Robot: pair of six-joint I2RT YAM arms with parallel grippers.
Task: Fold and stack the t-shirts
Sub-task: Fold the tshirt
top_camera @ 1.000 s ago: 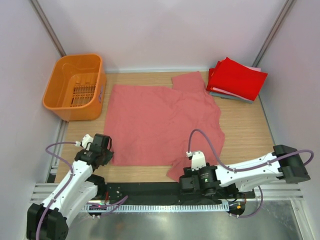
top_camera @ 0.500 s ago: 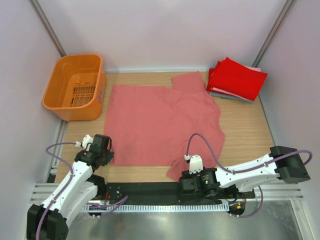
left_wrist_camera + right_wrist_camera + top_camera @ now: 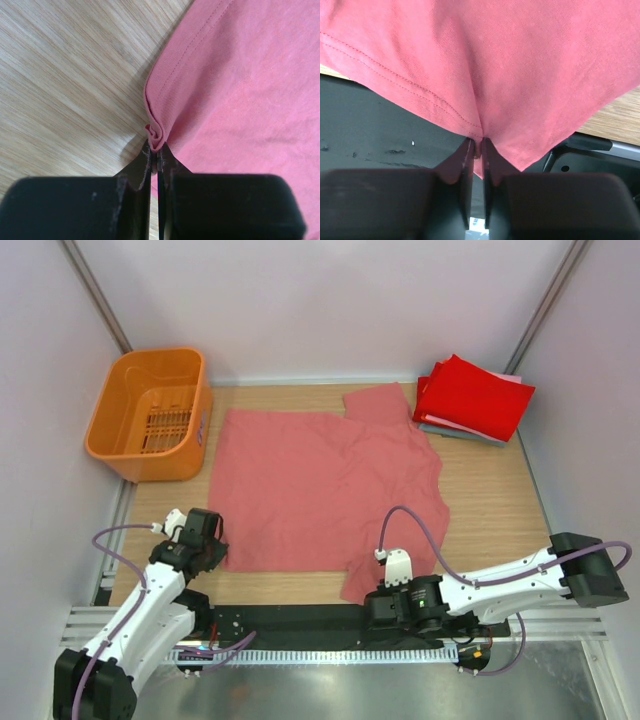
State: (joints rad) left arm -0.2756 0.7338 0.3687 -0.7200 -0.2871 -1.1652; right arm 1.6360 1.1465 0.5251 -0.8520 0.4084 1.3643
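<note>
My left claw [image 3: 156, 150] is pinched tight on the pink shirt [image 3: 240, 90]. The fingers meet with barely a sliver between them, and a small fold of the hemmed corner bunches up just past the tips. Left of that corner I see only the bare wood of the table [image 3: 60, 75]; the rest of the cloth runs off to the right and lies flat.

My right claw [image 3: 476, 144] is clamped on the same shirt. The stitched hem runs slantwise from the upper left into the tips, and the cloth is drawn into a peak there. Its edge hangs over the black strip [image 3: 365, 125] along the near side of the table.

From above, the pink shirt is spread over the middle of the table. My left claw is at its near left corner and my right claw at the near right flap, which reaches onto the strip. One sleeve points toward the far right corner, where a red shirt [image 3: 475, 395] lies folded on top of a stack [image 3: 462, 433]; grey and pale edges show beneath it. The sleeve ends just beside that stack. An orange basket [image 3: 120, 445] stands in the far left corner, just beside the pink shirt's far left edge.
</note>
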